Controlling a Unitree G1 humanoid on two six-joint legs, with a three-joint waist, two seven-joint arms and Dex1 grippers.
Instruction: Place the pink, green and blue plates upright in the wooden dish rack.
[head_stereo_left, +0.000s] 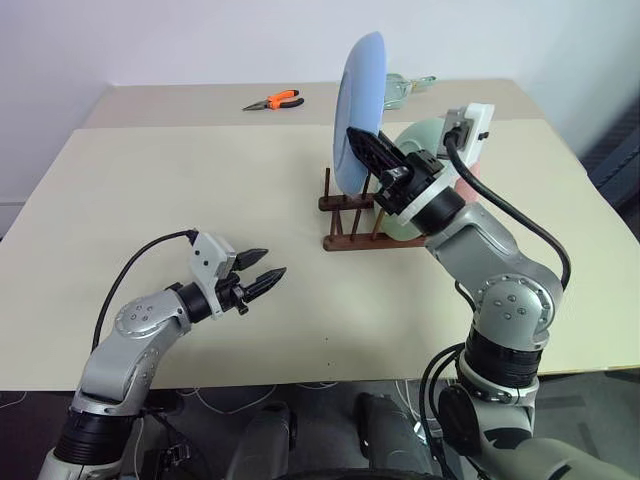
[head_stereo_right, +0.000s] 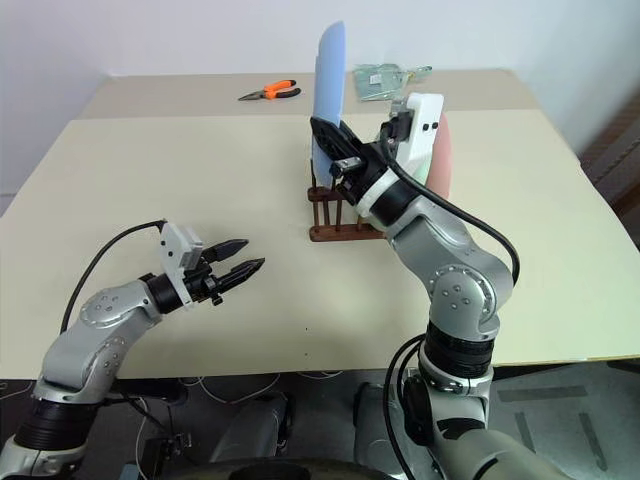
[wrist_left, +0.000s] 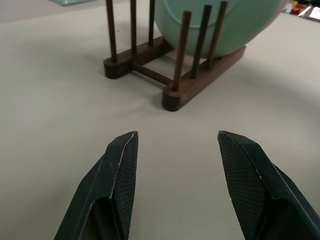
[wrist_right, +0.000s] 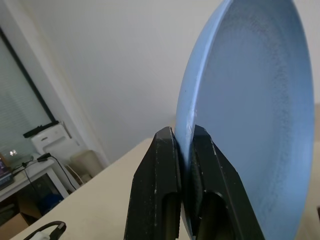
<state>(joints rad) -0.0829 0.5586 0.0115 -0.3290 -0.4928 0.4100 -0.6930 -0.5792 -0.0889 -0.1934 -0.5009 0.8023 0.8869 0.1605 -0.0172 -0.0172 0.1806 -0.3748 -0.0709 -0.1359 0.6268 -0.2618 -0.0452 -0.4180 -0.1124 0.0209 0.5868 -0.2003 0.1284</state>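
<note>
A: We note the blue plate (head_stereo_left: 360, 110) held on edge above the wooden dish rack (head_stereo_left: 352, 215), its lower rim pinched between the jaws of the right tool (wrist_right: 185, 150). Gripping the rim keeps it vertical, which we judge suits dropping it between pegs.

B: Agreed. The green plate (wrist_left: 220, 25) already stands in the rack, leaning behind the near pegs. The pink plate (head_stereo_right: 440, 160) shows behind the right wrist, upright too, though we cannot tell which slot it sits in.

A: The left tool (head_stereo_left: 262, 274) hangs low over the table (head_stereo_left: 150, 200), jaws apart, grasping nothing, well apart from the rack.

B: Surroundings: orange-handled pliers (head_stereo_left: 275, 100) at the far edge, a clear dustpan (head_stereo_right: 385, 80) beyond the rack. Neither obstructs. What we watch is the green plate just beside the free slots, plus the pegs themselves.
</note>
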